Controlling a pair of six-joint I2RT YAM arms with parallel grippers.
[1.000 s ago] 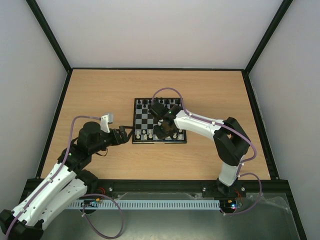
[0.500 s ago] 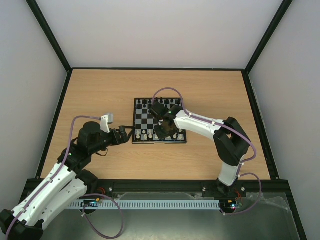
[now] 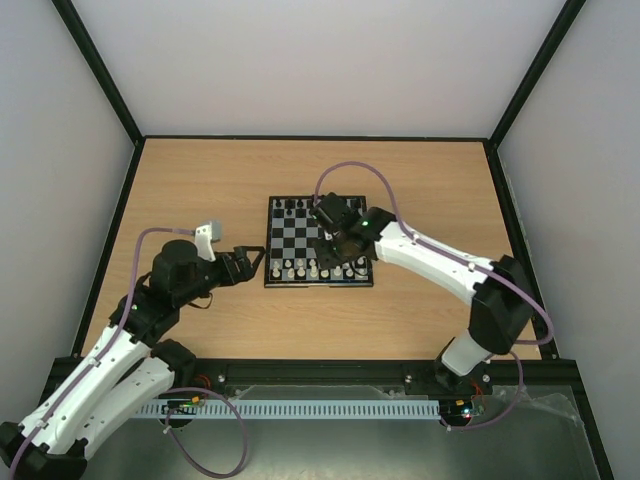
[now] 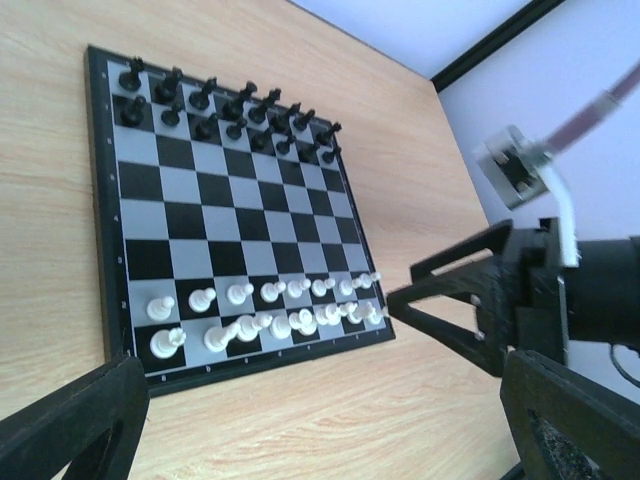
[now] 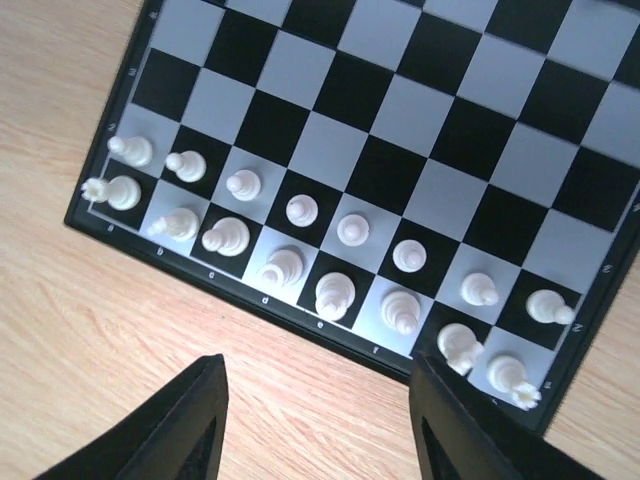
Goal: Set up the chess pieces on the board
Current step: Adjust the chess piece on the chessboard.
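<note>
Hovering above the board [image 3: 290, 235] at the middle of a wooden table [image 3: 200, 180], the right gripper [image 5: 318, 400] is hanging with its jaws spread and nothing between them, while its arm is hiding part of the board's right half from the overhead camera. Its wrist camera is showing what that view blurs — the chess pieces [image 5: 302, 210], cream-white, standing in two full rows along the board's near edge. The left wrist camera is taking in the black pieces [image 4: 230, 105] lining the far edge — and the left gripper [image 4: 322, 410], just off the board's left side, is gaping wide and empty.
</note>
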